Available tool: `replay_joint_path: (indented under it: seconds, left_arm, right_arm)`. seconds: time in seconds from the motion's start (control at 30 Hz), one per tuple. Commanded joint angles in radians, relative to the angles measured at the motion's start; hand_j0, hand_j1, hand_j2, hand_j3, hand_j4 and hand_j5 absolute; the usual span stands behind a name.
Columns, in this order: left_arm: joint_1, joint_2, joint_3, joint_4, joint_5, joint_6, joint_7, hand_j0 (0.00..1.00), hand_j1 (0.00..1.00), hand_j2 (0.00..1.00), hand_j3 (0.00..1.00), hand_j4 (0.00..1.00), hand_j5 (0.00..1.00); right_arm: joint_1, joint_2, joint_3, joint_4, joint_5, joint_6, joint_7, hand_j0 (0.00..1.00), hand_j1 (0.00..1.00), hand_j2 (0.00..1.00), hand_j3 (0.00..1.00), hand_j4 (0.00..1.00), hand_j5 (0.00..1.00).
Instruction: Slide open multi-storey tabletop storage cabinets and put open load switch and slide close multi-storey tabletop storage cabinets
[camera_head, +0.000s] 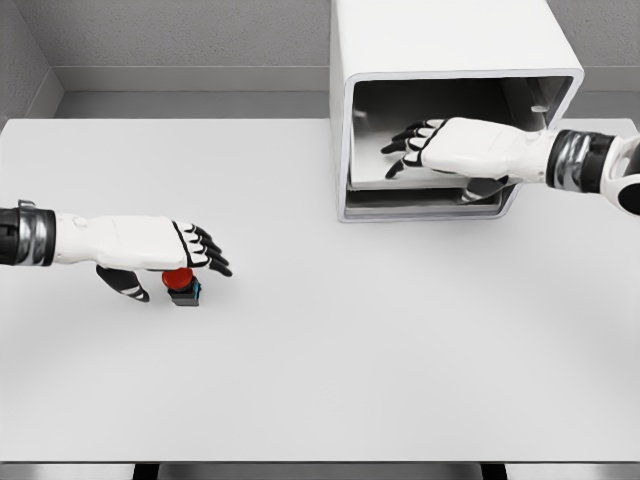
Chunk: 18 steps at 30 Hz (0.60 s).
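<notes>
left hand (165, 250) low over red-capped load switch (182, 285) on white table (400, 350), left side, fingers loosely extended, thumb down beside it, grip unclear; further back right hand (430, 145) with spread fingers, holding nothing, reaches into open front of white cabinet (440, 40)

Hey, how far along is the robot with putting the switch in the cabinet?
The cabinet already looks open, with the right hand at its opening. The left hand is over the red switch on the table. Left: placing it inside and closing.
</notes>
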Motion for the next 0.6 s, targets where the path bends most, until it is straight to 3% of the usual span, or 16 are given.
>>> replay_joint_path:
  seconds: [0.0, 0.2, 0.3, 0.47, 0.57]
  left_arm:
    - [0.0, -0.007, -0.006, 0.001, -0.017, 0.002, 0.0, 0.93, 0.93, 0.93, 0.93, 0.93, 0.93]
    - [-0.002, -0.013, -0.003, 0.031, -0.037, 0.002, 0.0, 0.92, 0.92, 0.92, 0.92, 0.92, 0.92]
    - [-0.002, -0.013, -0.003, 0.029, -0.043, 0.002, 0.0, 0.86, 0.86, 0.86, 0.86, 0.86, 0.86]
    - [-0.002, -0.008, -0.003, 0.028, -0.041, 0.002, 0.0, 0.76, 0.76, 0.76, 0.76, 0.76, 0.76]
    - [0.0, -0.007, -0.003, 0.028, -0.043, 0.002, 0.0, 0.76, 0.76, 0.76, 0.76, 0.76, 0.76]
  right_arm:
    - [0.005, -0.026, 0.011, -0.029, -0.014, -0.04, 0.0, 1.0, 1.0, 1.0, 1.0, 1.0, 1.0]
    - [0.071, -0.075, -0.034, -0.061, -0.017, -0.088, 0.0, 1.0, 1.0, 1.0, 1.0, 1.0, 1.0]
    - [0.107, -0.117, -0.073, -0.084, -0.02, -0.128, 0.0, 1.0, 1.0, 1.0, 1.0, 1.0, 1.0]
    - [0.124, -0.118, -0.102, -0.101, -0.02, -0.14, 0.0, 1.0, 1.0, 1.0, 1.0, 1.0, 1.0]
    - [0.149, -0.146, -0.113, -0.128, -0.022, -0.151, 0.0, 1.0, 1.0, 1.0, 1.0, 1.0, 1.0]
